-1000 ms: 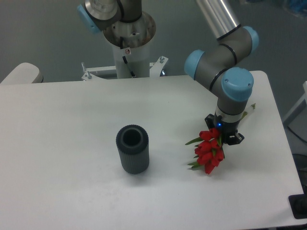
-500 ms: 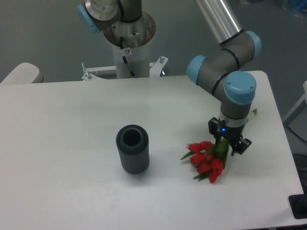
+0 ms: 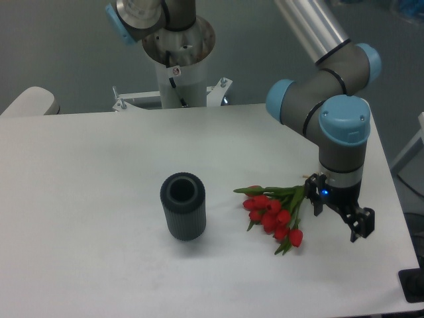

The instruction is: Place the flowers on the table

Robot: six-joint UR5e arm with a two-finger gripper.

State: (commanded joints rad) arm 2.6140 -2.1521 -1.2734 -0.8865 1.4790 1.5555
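The flowers [image 3: 270,213], a bunch of red tulip buds with green leaves and stems, lie flat on the white table [image 3: 93,179], right of the middle. The buds point left and towards the front. The stems run right towards my gripper [image 3: 338,217], and their ends are hidden behind the wrist. The gripper hangs well above the table just right of the bunch. Its two fingers stand wide apart, and nothing shows between them.
A dark grey ribbed cylinder vase [image 3: 183,206] stands upright left of the flowers. The arm's base column [image 3: 179,59] is at the table's back edge. The table's right edge is close to the gripper.
The gripper moved right and towards the front and lower, its fingers spread apart. The flowers went from hanging tilted in the gripper to lying flat on the table, fanned out to the left.
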